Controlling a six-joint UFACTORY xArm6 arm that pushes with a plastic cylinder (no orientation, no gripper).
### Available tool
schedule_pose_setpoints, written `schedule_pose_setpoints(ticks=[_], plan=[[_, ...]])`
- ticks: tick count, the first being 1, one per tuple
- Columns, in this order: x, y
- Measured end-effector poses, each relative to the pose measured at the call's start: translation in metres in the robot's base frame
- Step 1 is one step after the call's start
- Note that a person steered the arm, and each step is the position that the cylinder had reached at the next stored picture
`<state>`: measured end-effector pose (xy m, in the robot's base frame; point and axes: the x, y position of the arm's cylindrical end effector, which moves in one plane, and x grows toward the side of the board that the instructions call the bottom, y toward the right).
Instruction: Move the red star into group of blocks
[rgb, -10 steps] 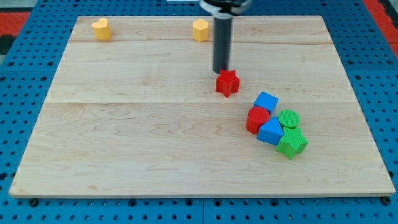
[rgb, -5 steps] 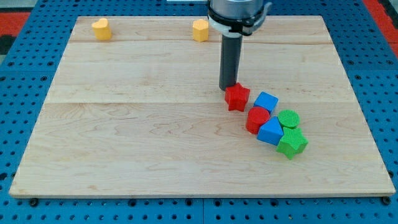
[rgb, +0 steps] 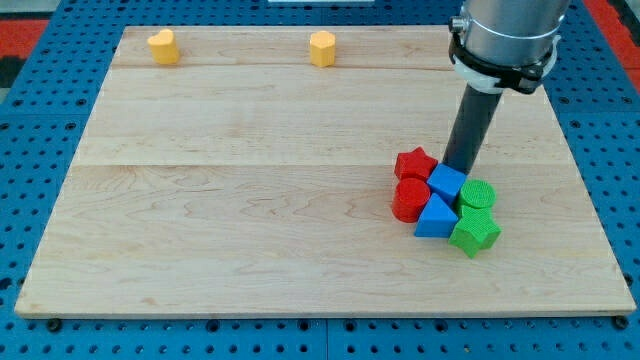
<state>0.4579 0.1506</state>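
**Red star in w/ the cluster, tip at cluster's top edge**

Blue pegboard base (rgb: 40, 150) w/ rows of small holes runs all round; red strip at the view's top corners. On it lies a pale wood board (rgb: 250, 200), three planks w/ visible seams, taking up most of the view.

Arm (rgb: 503, 35): silver-grey cylinder w/ black collar enters from the view's top right, dark rod drops from it. No jaws on this rig, so nothing to open or close; just my tip (rgb: 458, 170), touching or v. near the top edge of the blue cube (rgb: 446, 183).

Cluster sits just below & left of my tip. Red star (rgb: 415, 164): small, solid red, pointed outline, lies just left of my tip, against the blue cube and the red cylinder (rgb: 409, 199) beneath it. Blue wedge-like block (rgb: 435, 217) below the cube. Green cylinder (rgb: 477, 194) just below-right of my tip; green block (rgb: 474, 232), shape unclear, under that.

Well apart from my tip, along the view's top: yellow block (rgb: 321, 47), roughly hexagonal, and yellow heart-like block (rgb: 163, 45) far left.
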Motion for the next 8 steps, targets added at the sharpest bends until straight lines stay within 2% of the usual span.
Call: schedule_pose_setpoints(ticks=[2,3,4,7,8], plan=[[0.005,0.008],[-0.017,0.044],[-0.057,0.041],[-0.042,-0.054],[-0.028,-0.056]])
